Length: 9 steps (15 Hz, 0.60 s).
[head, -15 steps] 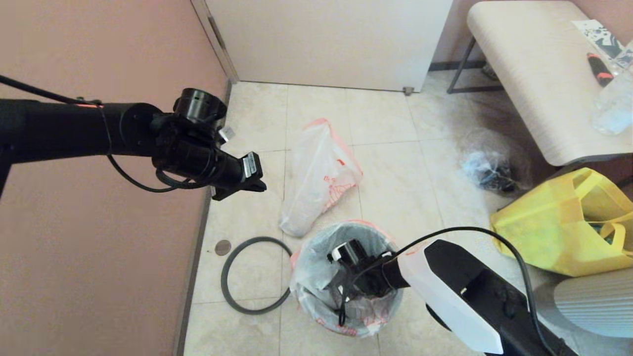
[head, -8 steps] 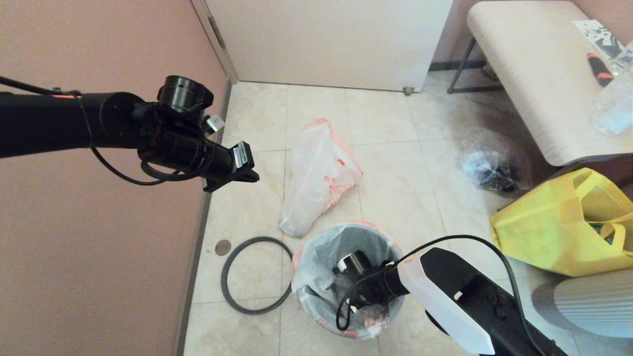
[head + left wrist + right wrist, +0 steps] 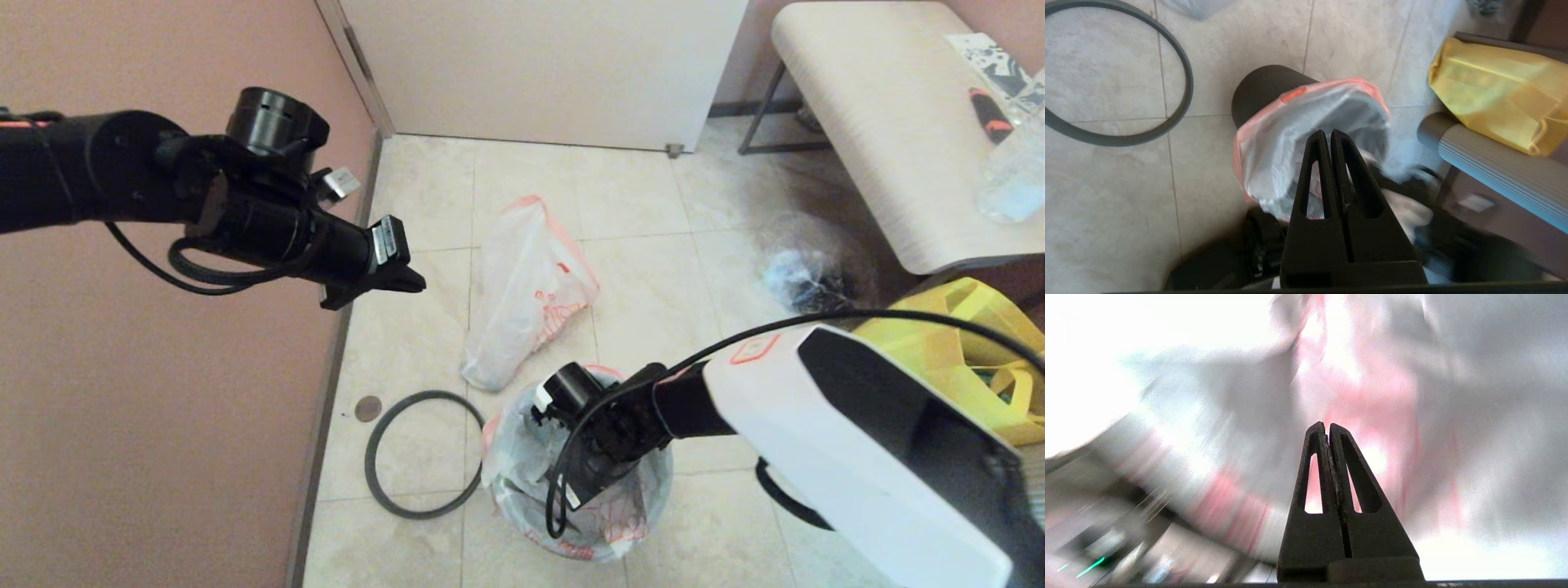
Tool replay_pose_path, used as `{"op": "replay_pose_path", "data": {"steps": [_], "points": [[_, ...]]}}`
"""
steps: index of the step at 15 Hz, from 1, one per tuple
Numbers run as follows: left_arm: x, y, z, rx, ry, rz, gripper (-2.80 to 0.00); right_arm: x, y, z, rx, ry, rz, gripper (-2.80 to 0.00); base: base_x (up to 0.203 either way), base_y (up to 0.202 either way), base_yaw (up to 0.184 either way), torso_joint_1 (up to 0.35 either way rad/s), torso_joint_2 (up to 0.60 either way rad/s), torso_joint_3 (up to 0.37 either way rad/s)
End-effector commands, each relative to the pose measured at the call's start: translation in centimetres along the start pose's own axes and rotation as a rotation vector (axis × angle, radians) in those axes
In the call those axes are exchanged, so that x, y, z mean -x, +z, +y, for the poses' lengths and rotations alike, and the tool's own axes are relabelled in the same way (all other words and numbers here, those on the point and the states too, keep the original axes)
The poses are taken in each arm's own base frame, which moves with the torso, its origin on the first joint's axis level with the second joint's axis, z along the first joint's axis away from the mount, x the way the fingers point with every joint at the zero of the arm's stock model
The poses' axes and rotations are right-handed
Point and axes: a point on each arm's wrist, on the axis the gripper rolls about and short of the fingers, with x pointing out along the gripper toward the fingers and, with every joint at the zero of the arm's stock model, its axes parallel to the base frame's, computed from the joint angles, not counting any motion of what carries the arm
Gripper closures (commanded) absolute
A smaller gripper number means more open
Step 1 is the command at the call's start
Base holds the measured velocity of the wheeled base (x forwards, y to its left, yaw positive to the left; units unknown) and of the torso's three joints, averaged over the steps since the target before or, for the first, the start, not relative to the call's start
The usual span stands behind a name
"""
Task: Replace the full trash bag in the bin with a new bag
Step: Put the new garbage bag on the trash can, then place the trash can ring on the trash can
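The new trash bag (image 3: 516, 457), translucent white with a pink-orange rim (image 3: 1306, 87), sits in the black bin (image 3: 1261, 90). My right gripper (image 3: 1327, 424) is down inside it, fingers shut, with pink and white film close in front. Whether any film is pinched between them I cannot tell. The bin's grey ring (image 3: 384, 482) lies on the floor to its left. Beyond the bin the old bag (image 3: 531, 286) lies on the tiles, red drawing up. My left gripper (image 3: 412, 283) hangs high over the floor by the left wall, shut and empty (image 3: 1329, 131).
A yellow fabric tote (image 3: 971, 327) and a clear bag with dark lumps (image 3: 804, 273) lie to the right, under a pale bench (image 3: 882, 131). The pink wall (image 3: 163, 408) bounds the left and a white door (image 3: 555, 65) the back. A small round disc (image 3: 368, 407) lies by the ring.
My left arm has lifted up. My right arm has risen, and its wrist has come higher in the bin towards the far rim.
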Motion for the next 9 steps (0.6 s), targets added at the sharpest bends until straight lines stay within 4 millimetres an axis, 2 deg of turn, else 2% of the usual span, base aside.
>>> {"op": "replay_pose_path", "data": {"steps": [1,3,4,5,6,7,9], "points": [[2.2,-0.2,-0.9,-0.013,-0.02,-0.02,0.0,10.9,-1.1,-0.4,-0.074,0.04,-0.071,0.0,0.0,0.0,0.0,0.0,0.0,0.0],[2.5,-0.5,-1.3,-0.018,-0.022,-0.005,0.0,14.9,-4.8,-1.8,-0.124,0.032,-0.027,0.0,0.0,0.0,0.0,0.0,0.0,0.0],[2.4,-0.6,-1.4,-0.018,-0.02,0.007,0.0,16.2,-7.1,-2.7,-0.145,0.005,0.005,0.0,0.0,0.0,0.0,0.0,0.0,0.0],[2.2,-0.7,-1.5,-0.021,-0.02,0.016,0.0,16.4,-9.1,-4.2,-0.183,-0.041,0.048,0.0,0.0,0.0,0.0,0.0,0.0,0.0],[1.9,-0.8,-1.7,-0.025,-0.024,0.024,0.0,15.9,-10.1,-6.4,-0.25,-0.084,0.075,0.0,0.0,0.0,0.0,0.0,0.0,0.0],[1.5,-1.0,-1.8,-0.026,-0.025,0.036,0.0,15.2,-10.6,-9.5,-0.346,-0.125,0.079,0.0,0.0,0.0,0.0,0.0,0.0,0.0],[-0.4,-1.6,-2.2,-0.019,-0.025,0.086,0.0,12.2,-11.6,-15.0,-0.447,-0.173,0.143,0.0,0.0,0.0,0.0,0.0,0.0,0.0]]}}
